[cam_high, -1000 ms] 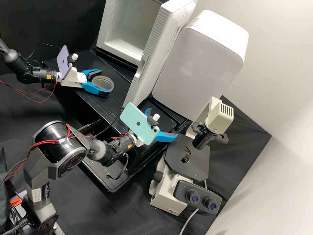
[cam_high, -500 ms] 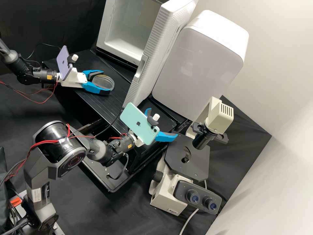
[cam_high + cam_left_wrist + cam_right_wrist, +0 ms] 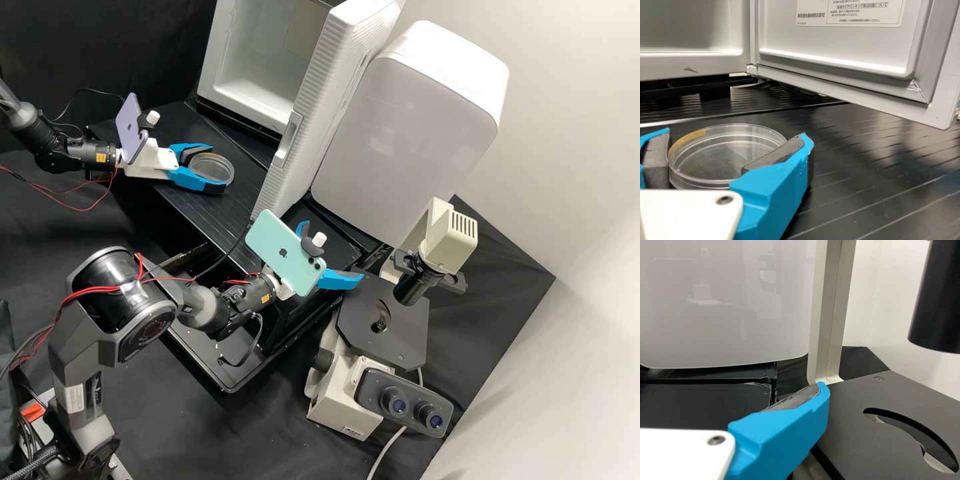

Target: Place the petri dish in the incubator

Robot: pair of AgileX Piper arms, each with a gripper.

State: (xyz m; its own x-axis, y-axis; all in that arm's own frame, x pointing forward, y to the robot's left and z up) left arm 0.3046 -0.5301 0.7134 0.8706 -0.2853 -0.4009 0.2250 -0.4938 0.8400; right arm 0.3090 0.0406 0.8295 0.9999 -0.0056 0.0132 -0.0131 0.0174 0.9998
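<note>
Gripping the petri dish [image 3: 722,152] between both pads of the left end effector [image 3: 208,168], down at the black ridged worktop [image 3: 227,213] on the far left. Sitting just in front of the incubator [image 3: 267,60], its door [image 3: 320,93] standing open to the right. Hovering the right end effector [image 3: 350,276] over the microscope [image 3: 380,327] stage, nearer and to the right; it is open.
</note>
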